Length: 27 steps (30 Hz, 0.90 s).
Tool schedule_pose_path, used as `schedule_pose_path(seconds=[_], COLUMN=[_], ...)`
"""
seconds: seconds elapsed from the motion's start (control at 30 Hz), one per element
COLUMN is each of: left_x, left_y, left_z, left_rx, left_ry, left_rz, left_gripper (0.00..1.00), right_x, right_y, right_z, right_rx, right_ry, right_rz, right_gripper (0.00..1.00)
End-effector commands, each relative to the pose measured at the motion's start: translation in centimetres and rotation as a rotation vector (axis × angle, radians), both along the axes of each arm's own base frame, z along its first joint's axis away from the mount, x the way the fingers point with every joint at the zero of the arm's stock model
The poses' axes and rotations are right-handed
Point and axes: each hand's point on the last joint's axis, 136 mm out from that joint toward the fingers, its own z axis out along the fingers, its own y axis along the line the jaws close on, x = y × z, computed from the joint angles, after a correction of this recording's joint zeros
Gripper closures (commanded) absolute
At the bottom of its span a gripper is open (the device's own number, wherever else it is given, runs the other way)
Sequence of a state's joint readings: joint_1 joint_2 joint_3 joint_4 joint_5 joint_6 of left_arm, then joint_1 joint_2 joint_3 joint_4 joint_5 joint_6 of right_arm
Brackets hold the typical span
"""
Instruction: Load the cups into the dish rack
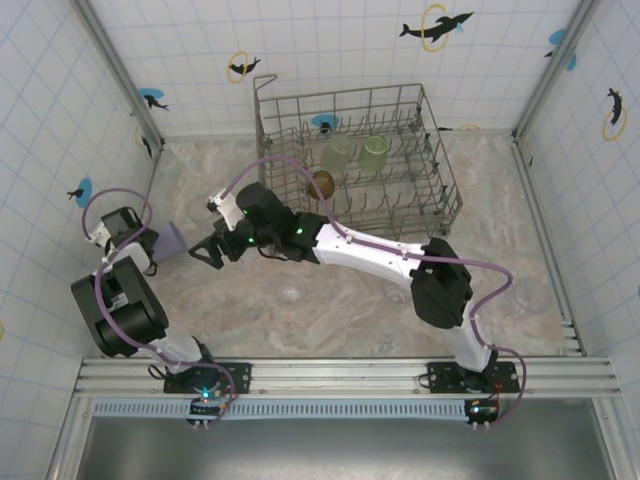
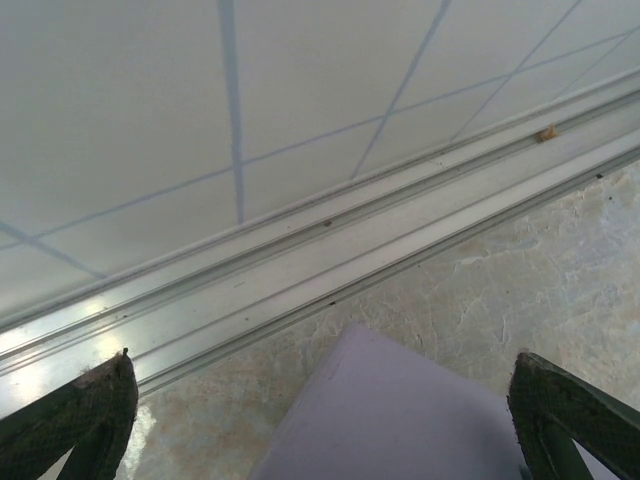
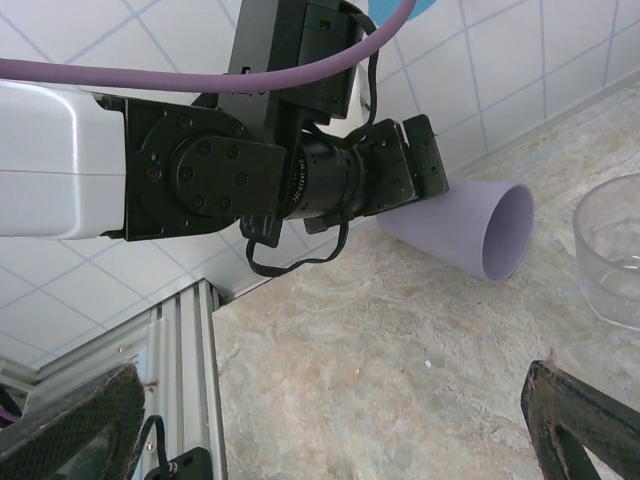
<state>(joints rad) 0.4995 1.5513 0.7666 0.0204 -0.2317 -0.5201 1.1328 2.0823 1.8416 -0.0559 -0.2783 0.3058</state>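
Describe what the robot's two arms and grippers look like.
The left arm and right arm have white links, bulky black joints and small green lights. A purple cable loops along each. The left gripper and right gripper have dark, weave-textured fingers.

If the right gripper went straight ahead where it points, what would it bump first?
Probably the lilac cup lying on its side between the left gripper's open fingers. Depth is unclear, so that gripper itself might come first.

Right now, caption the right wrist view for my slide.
Left gripper open around a lilac plastic tumbler lying sideways on marbled table, clear tumbler nearby.
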Motion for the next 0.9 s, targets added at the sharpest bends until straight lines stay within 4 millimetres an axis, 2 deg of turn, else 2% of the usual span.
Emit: schedule_pose_path(seconds=[0.0,0.2,0.3,0.37,0.47,0.53,0.7,0.87], left_x=[1.4,2.5,2.7,2.8,3.1,3.2,2.6,2.2], left_y=[0.2,-0.6,-1.3,-2.1,-3.6,-4.4,-6.2,-6.8], left_z=[0.5,0.8,0.4,0.3,0.4,0.3,-0.4,-0.5], left_rx=[0.01,0.032,0.037,0.049,0.073,0.087,0.114,0.124], left_ry=[-0.024,-0.048,-0.044,-0.034,-0.032,-0.017,0.033,0.049], left_rz=[-0.054,-0.126,-0.158,-0.184,-0.24,-0.265,-0.301,-0.307], left_gripper=[0.03,0.03,0.03,0.03,0.03,0.03,0.03,0.03], right_x=[0.1,0.8,1.2,1.7,2.2,2.6,3.2,3.4], right_y=[1.7,3.5,4.2,4.8,5.1,5.4,5.6,5.9], right_z=[0.0,-2.2,-2.6,-3.8,-5.0,-5.0,-6.3,-8.3], right_rx=[0.039,0.054,0.069,0.064,0.065,0.089,0.096,0.079], right_ry=[0.046,0.13,0.142,0.152,0.167,0.172,0.196,0.228], right_rz=[0.03,0.028,0.019,0.007,-0.003,-0.001,-0.006,-0.018], right_gripper=[0.0,0.0,0.0,0.0,0.0,0.0,0.0,0.0])
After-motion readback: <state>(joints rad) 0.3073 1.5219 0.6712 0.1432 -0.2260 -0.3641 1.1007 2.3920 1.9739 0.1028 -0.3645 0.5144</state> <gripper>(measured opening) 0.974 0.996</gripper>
